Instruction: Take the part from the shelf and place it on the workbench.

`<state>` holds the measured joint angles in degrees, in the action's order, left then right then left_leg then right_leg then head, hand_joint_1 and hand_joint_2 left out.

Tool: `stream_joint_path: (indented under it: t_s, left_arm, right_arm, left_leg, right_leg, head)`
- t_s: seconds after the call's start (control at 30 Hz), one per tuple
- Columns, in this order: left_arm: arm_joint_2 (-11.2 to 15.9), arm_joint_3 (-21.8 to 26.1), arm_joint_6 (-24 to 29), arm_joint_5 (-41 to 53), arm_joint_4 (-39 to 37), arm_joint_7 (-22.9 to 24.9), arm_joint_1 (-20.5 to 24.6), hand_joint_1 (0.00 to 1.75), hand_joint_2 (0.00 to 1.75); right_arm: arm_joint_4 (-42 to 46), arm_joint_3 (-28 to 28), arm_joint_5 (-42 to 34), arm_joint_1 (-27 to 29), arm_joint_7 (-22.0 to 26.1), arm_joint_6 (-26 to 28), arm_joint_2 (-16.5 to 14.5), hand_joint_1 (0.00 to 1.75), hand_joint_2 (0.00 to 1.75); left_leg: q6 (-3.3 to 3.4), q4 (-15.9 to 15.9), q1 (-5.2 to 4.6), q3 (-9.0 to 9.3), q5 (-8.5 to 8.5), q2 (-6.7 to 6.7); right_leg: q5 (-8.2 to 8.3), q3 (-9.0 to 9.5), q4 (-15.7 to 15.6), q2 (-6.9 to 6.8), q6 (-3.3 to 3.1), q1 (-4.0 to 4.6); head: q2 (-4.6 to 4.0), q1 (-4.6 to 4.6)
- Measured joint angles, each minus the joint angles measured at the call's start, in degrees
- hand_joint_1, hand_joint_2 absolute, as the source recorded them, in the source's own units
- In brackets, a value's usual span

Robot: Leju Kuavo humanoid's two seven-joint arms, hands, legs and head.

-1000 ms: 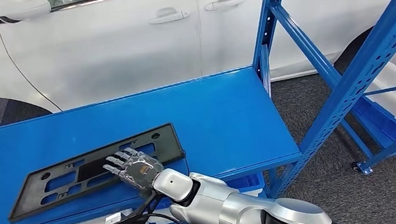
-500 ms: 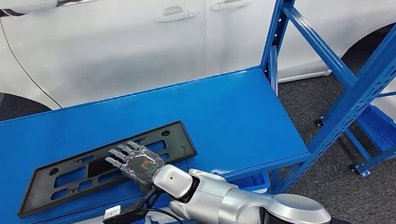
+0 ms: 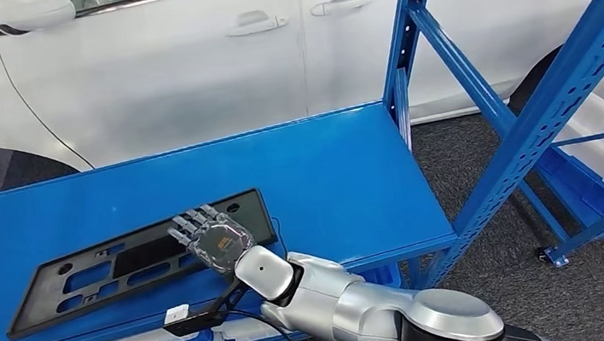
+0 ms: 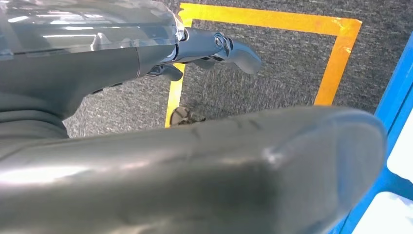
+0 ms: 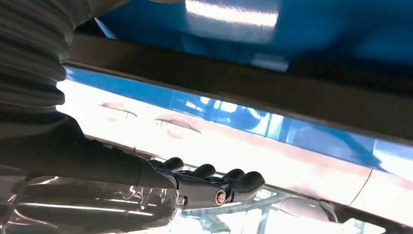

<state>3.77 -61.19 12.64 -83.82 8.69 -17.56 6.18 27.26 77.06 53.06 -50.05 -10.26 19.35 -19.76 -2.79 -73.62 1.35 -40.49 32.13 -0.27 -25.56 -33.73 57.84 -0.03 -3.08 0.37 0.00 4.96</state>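
- Blue sheet metal makes up the workbench we look down on; its front edge runs just below our right hand, and its right edge ends at a blue upright of the shelf.
- We see the black part, a long flat frame with cut-outs, lying flat on the bench's front left area, its long side near the front edge and slightly angled to it.
- Our right hand lies over the part's right end, fingers straight and close together, palm down. We cannot tell whether it presses on the part or hovers just above it; it grips nothing that we can see.
- To the right of the part and behind it the bench top is bare blue, up to the far edge, where a white car stands.
- In the left wrist view our left hand hangs over grey carpet marked with yellow tape, fingers loosely apart, holding nothing.
- We can read no writing or brand anywhere; a small white block sits on the black bracket below the right wrist.
- Against the picture half a second back, the whole scene has shifted, so our camera moved; the hand now sits nearer the part's right end and looks slightly raised.
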Motion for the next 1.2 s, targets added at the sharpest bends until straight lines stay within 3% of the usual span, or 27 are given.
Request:
stream_joint_path:
  t_s: [0.03,0.1,0.17,0.2,0.27,0.33,0.43,0.47,0.5,0.53,0.6,0.67,0.77,0.83,0.93,0.97,1.0,1.03,1.07,1.13,1.2]
  left_arm:
    - [0.0,0.0,0.0,0.0,0.0,0.0,0.0,0.0,0.0]
    - [0.1,-0.1,0.1,0.0,0.0,0.1,0.1,0.0,0.0]
    - [0.1,-0.1,0.1,0.0,0.0,0.2,0.2,0.0,0.0]
    - [0.1,-0.1,0.1,0.0,0.0,0.2,0.1,0.0,0.0]
    - [0.1,-0.1,0.2,0.0,0.0,0.3,0.0,0.0,0.0]
    - [0.1,-0.1,0.2,-0.1,0.0,0.3,0.0,0.0,0.0]
    - [0.1,-0.1,0.1,-0.1,0.0,0.3,0.0,0.0,0.0]
    - [0.1,-0.1,0.1,-0.1,0.0,0.3,0.0,0.0,0.0]
    - [0.1,-0.1,0.1,-0.1,0.0,0.3,-0.1,0.0,0.0]
    - [0.1,-0.1,0.1,-0.1,0.0,0.3,-0.1,0.0,0.0]
    - [0.0,-0.1,0.1,-0.1,0.0,0.3,-0.1,0.0,0.0]
    - [0.0,-0.1,0.0,-0.1,0.0,0.3,-0.1,0.0,0.0]
    - [0.0,-0.1,0.0,-0.1,0.0,0.2,-0.1,0.0,0.0]
    - [0.0,-0.1,0.0,-0.1,0.0,0.1,-0.1,0.0,0.0]
    - [0.0,-0.1,0.0,-0.1,0.0,0.1,-0.1,0.0,0.0]
    - [0.0,-0.1,0.0,-0.1,0.0,0.1,-0.2,0.0,0.0]
    - [0.0,-0.1,0.0,-0.1,0.0,0.1,-0.3,0.0,0.0]
    - [0.1,-0.1,-0.1,-0.1,0.0,0.0,-0.3,0.0,0.0]
    - [0.1,-0.1,-0.2,-0.1,0.0,-0.2,-0.3,0.0,0.0]
    - [0.2,-0.2,-0.8,-0.1,0.0,-1.0,-0.3,0.0,0.0]
    - [0.2,-0.3,-1.4,0.0,0.0,-2.3,-0.2,0.0,0.0]
  right_arm:
    - [-0.1,0.2,0.2,0.0,-0.1,-0.1,0.0,0.0,1.75]
    - [-0.2,0.6,0.3,-0.1,-0.3,-0.2,0.0,0.78,1.75]
    - [-0.2,0.8,0.3,-0.2,-0.3,-0.4,0.0,1.65,1.75]
    - [-0.2,0.9,0.3,-0.2,-0.2,-0.6,0.0,1.75,1.75]
    - [-0.2,1.1,0.2,-0.2,-0.1,-0.9,0.0,1.75,1.75]
    - [-0.2,1.3,0.1,-0.3,0.1,-1.0,0.0,1.75,1.75]
    - [-0.3,1.5,-0.2,-0.1,0.2,-1.4,0.1,1.75,1.75]
    - [-0.4,1.6,-0.2,0.0,0.2,-1.5,0.1,1.75,1.75]
    - [-0.4,1.7,-0.3,0.0,0.2,-1.7,0.1,1.75,1.75]
    - [-0.4,1.8,-0.4,0.0,0.2,-1.9,0.1,1.75,1.75]
    - [-0.4,1.9,-0.5,0.0,0.2,-2.0,0.1,1.75,1.75]
    - [-0.4,1.9,-0.6,-0.2,0.1,-2.0,0.1,1.75,1.75]
    - [-0.5,2.0,-0.8,-0.2,-0.1,-2.1,0.0,1.75,1.75]
    - [-0.6,2.0,-0.9,-0.3,-0.2,-2.1,0.0,1.75,1.75]
    - [-0.7,2.0,-0.9,-0.2,-0.3,-2.1,0.0,1.75,1.75]
    - [-0.8,2.0,-0.9,-0.1,-0.3,-2.1,0.0,1.75,1.75]
    - [-0.8,2.0,-1.0,-0.1,-0.3,-2.1,0.0,1.75,1.75]
    - [-0.9,2.0,-1.0,0.0,-0.3,-2.1,0.0,1.75,1.75]
    - [-1.0,2.1,-1.1,0.0,-0.3,-2.1,0.0,1.75,1.75]
    - [-1.1,2.1,-1.3,-0.1,-0.3,-2.0,0.0,1.75,1.75]
    - [-1.2,2.0,-1.6,-0.3,-0.2,-1.9,0.0,1.75,1.75]
  left_leg:
    - [0.07,2.0,0.0,0.93,-1.61,0.0]
    - [0.41,9.9,-0.08,4.74,-5.45,0.02]
    - [0.99,15.0,-0.34,7.12,-6.86,-0.03]
    - [1.28,15.5,-0.51,7.3,-6.64,-0.07]
    - [1.93,15.9,-0.43,7.29,-6.91,-0.05]
    - [2.61,16.3,-0.12,7.44,-7.19,0.04]
    - [3.06,16.5,-0.01,7.43,-7.27,0.1]
    - [3.07,16.4,-0.01,7.43,-7.26,0.09]
    - [3.05,16.4,0.0,7.47,-7.24,0.07]
    - [3.0,16.4,0.01,7.56,-7.21,0.03]
    - [2.73,16.4,0.03,7.84,-7.04,-0.11]
    - [2.09,16.3,-0.14,7.94,-6.85,-0.19]
    - [0.85,16.4,-0.06,7.97,-6.8,-0.15]
    - [0.27,15.0,0.1,7.45,-5.64,-0.07]
    - [-0.07,5.1,0.16,2.97,-0.53,-0.02]
    - [-0.15,1.7,0.16,1.38,0.61,-0.02]
    - [-0.18,0.1,0.16,0.56,0.71,-0.02]
    - [-0.13,0.7,0.15,0.79,-0.28,-0.02]
    - [-0.02,3.5,0.15,2.04,-2.17,-0.02]
    - [0.36,11.5,0.03,5.73,-5.72,-0.01]
    - [0.88,15.7,-0.22,7.67,-6.77,-0.06]
  right_leg:
    - [-0.08,0.06,0.1,0.05,0.01,0.04]
    - [-0.36,0.2,0.4,0.11,0.2,0.14]
    - [-0.55,0.06,0.7,0.16,0.61,0.31]
    - [-0.53,-0.06,0.7,0.17,0.86,0.37]
    - [-0.57,-0.16,0.8,0.16,1.45,0.34]
    - [-2.05,-0.98,2.7,0.16,2.13,0.26]
    - [-7.15,-5.98,13.2,0.16,2.89,-0.24]
    - [-7.96,-7.5,16.2,0.15,3.07,-0.46]
    - [-7.71,-8.14,17.3,0.12,3.19,-0.67]
    - [-6.31,-7.55,15.9,0.1,3.24,-0.86]
    - [-2.33,-3.82,8.1,0.04,3.04,-1.08]
    - [-0.3,-0.93,2.0,0.06,2.58,-0.9]
    - [-0.14,-0.52,0.8,0.24,1.65,-0.6]
    - [0.16,-0.27,0.3,0.16,0.91,-0.77]
    - [0.33,-0.24,0.0,-0.01,0.32,-0.71]
    - [0.32,-0.27,0.0,0.0,0.27,-0.59]
    - [0.31,-0.27,0.0,0.02,0.25,-0.49]
    - [0.29,-0.25,0.1,0.04,0.24,-0.44]
    - [0.26,-0.2,0.2,0.07,0.29,-0.41]
    - [0.08,-0.23,0.5,0.11,0.55,-0.28]
    - [0.0,-0.44,0.7,0.15,1.05,-0.12]
  head:
    - [0.0,0.0]
    - [0.0,0.0]
    - [0.0,0.0]
    - [0.0,0.0]
    - [0.0,0.0]
    - [0.0,-0.01]
    - [0.0,-0.01]
    - [0.0,-0.01]
    - [0.0,-0.01]
    - [0.0,-0.01]
    - [0.0,-0.02]
    - [0.0,-0.01]
    - [0.0,0.0]
    - [0.0,-0.01]
    - [0.0,0.0]
    - [0.0,0.0]
    - [0.0,0.0]
    - [0.0,0.0]
    - [0.0,0.0]
    - [0.0,0.0]
    - [0.0,0.0]
